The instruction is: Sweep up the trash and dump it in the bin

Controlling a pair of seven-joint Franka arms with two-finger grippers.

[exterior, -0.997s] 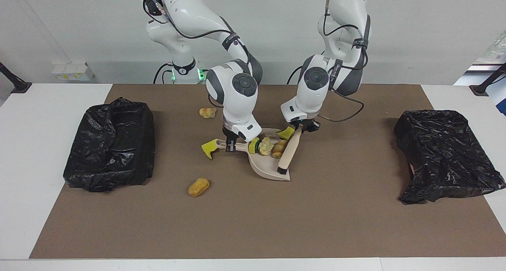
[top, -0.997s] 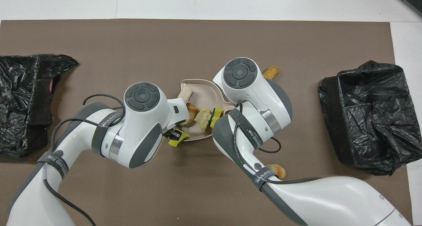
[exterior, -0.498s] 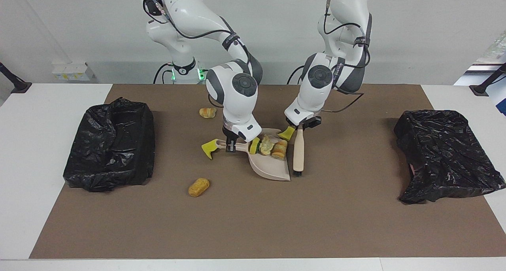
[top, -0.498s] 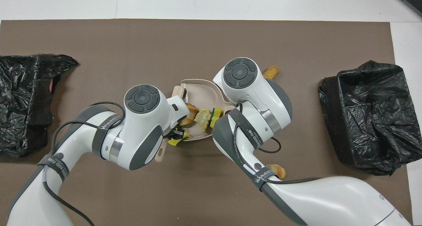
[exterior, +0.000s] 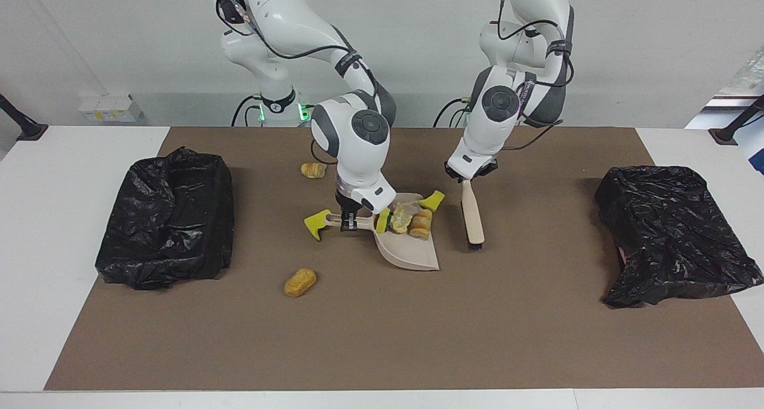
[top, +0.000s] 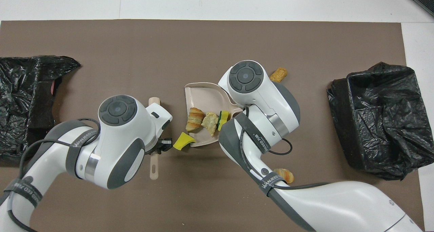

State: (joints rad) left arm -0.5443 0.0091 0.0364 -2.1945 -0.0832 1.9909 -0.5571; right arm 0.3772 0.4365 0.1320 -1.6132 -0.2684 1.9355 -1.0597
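We count seven small lumps of trash: three sit in the beige plastic dustpan, namely a yellow-and-green sponge chunk, a pale crumbly lump and a tan bread piece. One yellow sponge wedge lies at the pan's rim nearer the robots, another yellow wedge at the handle's tip. Two bread-like pieces lie loose on the brown mat: one nearer the robots, one farther. The right gripper is clamped on the dustpan's handle. The left gripper grips the beige black-bristled brush beside the pan, toward the left arm's end. Two black-bagged bins stand one at each end.
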